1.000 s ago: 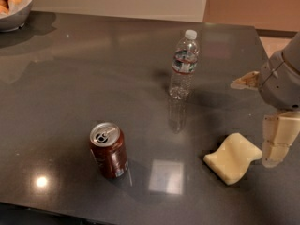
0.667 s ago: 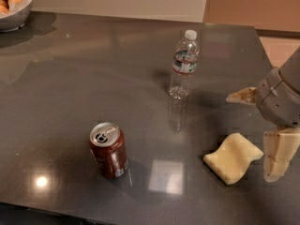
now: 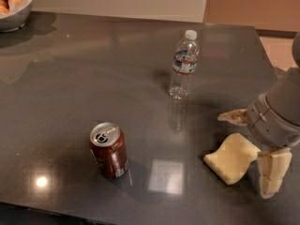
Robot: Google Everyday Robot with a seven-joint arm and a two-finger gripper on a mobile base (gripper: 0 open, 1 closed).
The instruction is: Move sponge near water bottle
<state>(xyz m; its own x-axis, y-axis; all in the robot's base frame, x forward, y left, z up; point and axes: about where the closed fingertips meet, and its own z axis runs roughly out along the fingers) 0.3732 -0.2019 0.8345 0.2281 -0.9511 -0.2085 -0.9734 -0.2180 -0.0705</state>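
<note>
Dark, glossy grey tabletop fills the view, with a pale wall behind it. At its right edge the gripper hangs low with its jaws spread wide, clamping nothing. One cream finger reaches left on the far side of the sponge, and the other points down just beside the sponge's near-right end; whether either finger touches the foam cannot be told.

The sponge lies flat on the table between those two fingers. Its long axis runs on a diagonal, from near-left to far-right, with the far-right end tucked under the grey wrist. The water bottle stands upright well apart from it, farther back and to the left, white cap on top. A dark red soda can stands upright near the front edge, far left of the sponge. A bowl of round orange-brown pieces sits in the far left corner, cut off by the frame.

By count: one sponge, one bottle, one can, one bowl.

Against the earlier frames, the gripper has come down and nearer — its fingers now bracket the sponge instead of sitting off to its right. Sponge, bottle and can have not moved.
</note>
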